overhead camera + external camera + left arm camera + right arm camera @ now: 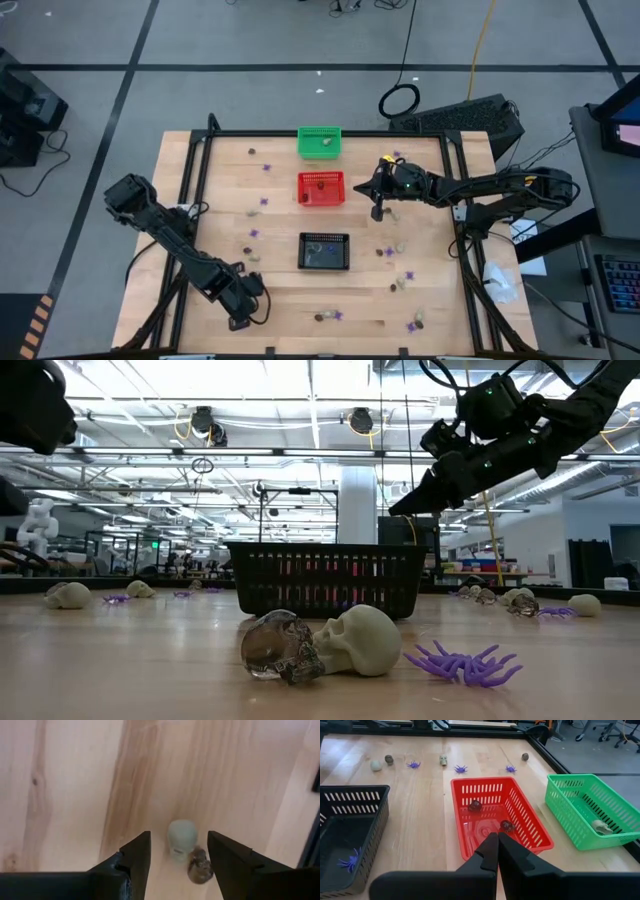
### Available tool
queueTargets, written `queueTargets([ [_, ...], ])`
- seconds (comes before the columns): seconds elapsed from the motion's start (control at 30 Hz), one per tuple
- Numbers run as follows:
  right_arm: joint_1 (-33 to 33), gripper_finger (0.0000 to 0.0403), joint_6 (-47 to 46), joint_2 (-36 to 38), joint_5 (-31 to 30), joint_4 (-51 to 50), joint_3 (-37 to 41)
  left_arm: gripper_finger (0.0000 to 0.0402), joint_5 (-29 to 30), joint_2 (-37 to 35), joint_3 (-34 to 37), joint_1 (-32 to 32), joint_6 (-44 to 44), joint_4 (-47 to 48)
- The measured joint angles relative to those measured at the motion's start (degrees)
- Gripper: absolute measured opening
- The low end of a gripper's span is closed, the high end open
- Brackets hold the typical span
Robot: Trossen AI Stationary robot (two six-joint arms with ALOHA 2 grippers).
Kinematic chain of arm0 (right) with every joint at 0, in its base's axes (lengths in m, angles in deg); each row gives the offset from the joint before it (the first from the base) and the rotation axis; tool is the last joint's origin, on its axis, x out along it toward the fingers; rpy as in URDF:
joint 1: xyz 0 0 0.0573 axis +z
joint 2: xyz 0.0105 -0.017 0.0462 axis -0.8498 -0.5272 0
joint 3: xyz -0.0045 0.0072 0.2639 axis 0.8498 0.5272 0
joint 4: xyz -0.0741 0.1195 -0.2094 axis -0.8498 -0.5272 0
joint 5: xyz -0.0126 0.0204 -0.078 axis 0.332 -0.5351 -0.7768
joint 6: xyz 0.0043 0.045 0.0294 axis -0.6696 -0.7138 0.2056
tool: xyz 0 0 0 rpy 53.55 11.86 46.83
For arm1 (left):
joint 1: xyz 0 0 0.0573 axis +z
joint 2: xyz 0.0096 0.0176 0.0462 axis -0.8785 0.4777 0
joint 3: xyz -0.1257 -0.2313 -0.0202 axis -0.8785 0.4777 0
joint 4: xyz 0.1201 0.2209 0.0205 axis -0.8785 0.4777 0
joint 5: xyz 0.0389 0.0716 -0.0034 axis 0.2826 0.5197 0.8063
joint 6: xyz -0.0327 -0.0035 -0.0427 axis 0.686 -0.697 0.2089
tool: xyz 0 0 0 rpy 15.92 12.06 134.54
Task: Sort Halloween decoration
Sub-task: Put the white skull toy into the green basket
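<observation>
No text, label, brand, number or sign can be read in any of the four views. The baskets, the table and the arms carry no writing that shows, and the room behind the table is too far and too blurred for any sign there to be read.
</observation>
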Motion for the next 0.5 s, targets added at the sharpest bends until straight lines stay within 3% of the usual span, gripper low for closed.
queueTargets([
  [0.33, 0.0, 0.0000, 0.0, 0.0, 0.0, 0.0, 0.0, 0.0186, 0.6, 3.9, -0.3, -1.0, -2.0, 0.4],
  [0.5, 0.0, 0.0000, 0.0, 0.0, 0.0, 0.0, 0.0, 0.0139, 1.0, 3.9, -0.2, -1.2, -2.0, 2.2],
])
